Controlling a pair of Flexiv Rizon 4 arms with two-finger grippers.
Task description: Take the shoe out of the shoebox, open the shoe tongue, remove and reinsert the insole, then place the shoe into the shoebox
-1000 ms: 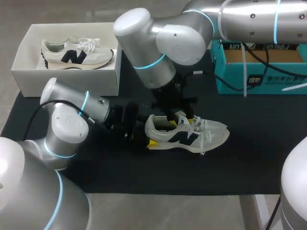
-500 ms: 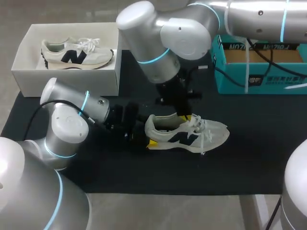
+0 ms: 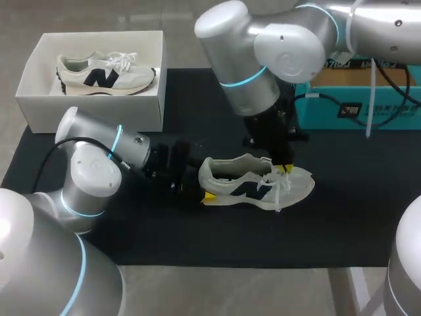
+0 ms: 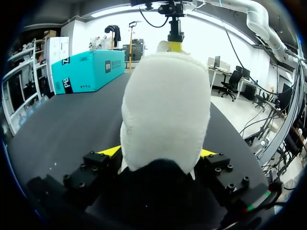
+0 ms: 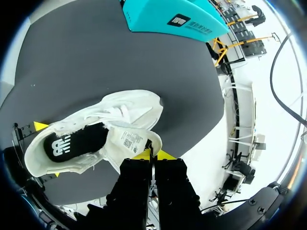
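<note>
The shoe [image 3: 253, 185] is standing on its sole mid-worktop [image 3: 355, 204], toe pointing right and well short of the right and near edges. My left jaws are clamping its heel from both sides. My right jaws are pinching the tongue [image 5: 128, 141], nearly closed. The white shoebox [image 3: 92, 112], holding a second shoe [image 3: 105, 72], is sitting back-left, well apart. A teal box [image 3: 368, 113] is crowding the back-right edge.

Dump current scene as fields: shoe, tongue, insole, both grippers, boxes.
shoe: upright on black mat, toe toward my right
tongue: lifted open, label showing
insole: inside shoe
left gripper: shut on shoe heel
right gripper: shut on tongue
white shoebox: holds second shoe
teal box: rear right
</note>
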